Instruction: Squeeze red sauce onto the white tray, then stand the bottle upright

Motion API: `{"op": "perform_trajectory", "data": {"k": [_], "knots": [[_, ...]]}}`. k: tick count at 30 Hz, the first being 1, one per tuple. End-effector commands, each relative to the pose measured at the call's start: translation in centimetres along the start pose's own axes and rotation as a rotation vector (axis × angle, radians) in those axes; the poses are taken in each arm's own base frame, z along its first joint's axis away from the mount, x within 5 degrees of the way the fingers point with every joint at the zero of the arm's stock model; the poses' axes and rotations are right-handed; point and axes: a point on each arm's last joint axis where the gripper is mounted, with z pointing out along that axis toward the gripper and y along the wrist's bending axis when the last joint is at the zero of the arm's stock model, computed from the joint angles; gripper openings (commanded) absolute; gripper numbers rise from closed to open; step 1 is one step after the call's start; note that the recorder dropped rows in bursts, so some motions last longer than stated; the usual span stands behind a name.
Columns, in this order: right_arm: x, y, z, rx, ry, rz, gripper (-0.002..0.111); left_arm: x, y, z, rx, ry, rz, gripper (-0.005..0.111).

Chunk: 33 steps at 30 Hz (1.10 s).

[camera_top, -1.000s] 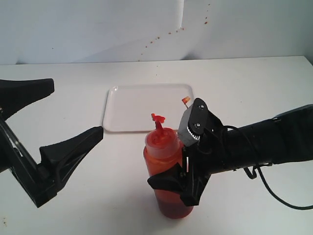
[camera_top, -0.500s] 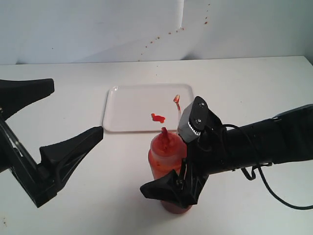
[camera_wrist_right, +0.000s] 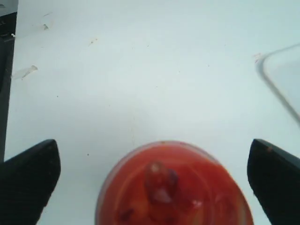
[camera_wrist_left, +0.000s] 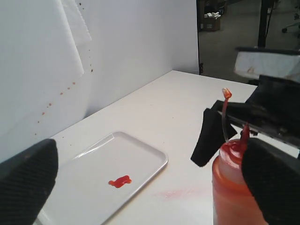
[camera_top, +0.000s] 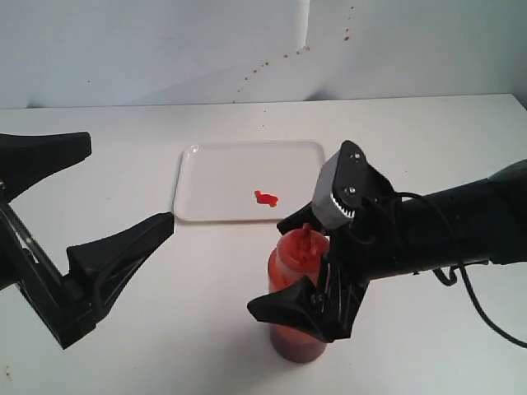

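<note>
While bottle (camera_top: 292, 267) stands beside white tray (camera_top: 216, 164), right tool (camera_wrist_right: 151, 151) gapes around it, left tool (camera_top: 130, 179) agape

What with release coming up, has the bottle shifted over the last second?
Yes. The bottle has shifted right and toward the camera, away from the tray.

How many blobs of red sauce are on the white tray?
1. The red sauce sits near the middle of the white tray, slightly toward its near edge; the right claw hides one tray corner.
</note>
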Motion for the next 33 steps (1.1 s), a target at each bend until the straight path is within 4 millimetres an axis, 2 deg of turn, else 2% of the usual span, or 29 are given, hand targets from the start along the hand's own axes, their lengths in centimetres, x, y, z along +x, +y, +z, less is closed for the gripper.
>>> {"op": "perform_trajectory", "data": {"k": [1,10,19,24,27,29,30,32,33], "knots": [[-1.7,0.9,-1.8,0.036,-0.050,-0.034,0.105,0.1,0.0,-0.1,-0.004,0.002,-0.019,0.105],[-4.5,2.5,-5.2,0.141,-0.172,-0.111,0.105,0.1,0.0,-0.1,-0.004,0.001,-0.022,0.105],[-7.6,3.9,-10.4,0.403,-0.401,-0.054,0.105,0.1,0.0,-0.1,-0.005,0.003,-0.022,0.105],[-8.1,4.3,-14.1,0.658,-0.440,-0.040,0.102,0.1,0.0,-0.1,-0.004,0.001,-0.025,0.105],[-7.9,4.3,-16.1,0.828,-0.440,-0.011,0.085,0.0,0.0,-0.1,0.001,-0.010,-0.043,0.105],[-7.6,4.3,-17.2,0.914,-0.437,0.009,0.061,-0.2,-0.1,-0.1,0.009,-0.027,-0.045,0.103],[-7.5,4.3,-17.5,0.944,-0.434,0.018,0.044,-0.3,-0.1,-0.1,0.013,-0.037,-0.045,0.099],[-7.4,4.1,-17.8,0.980,-0.426,0.031,0.008,-0.5,-0.2,-0.1,0.027,-0.068,-0.045,0.083],[-7.3,4.1,-17.8,0.987,-0.425,0.037,0.001,-0.7,-0.3,-0.1,0.035,-0.085,-0.045,0.068]]}}
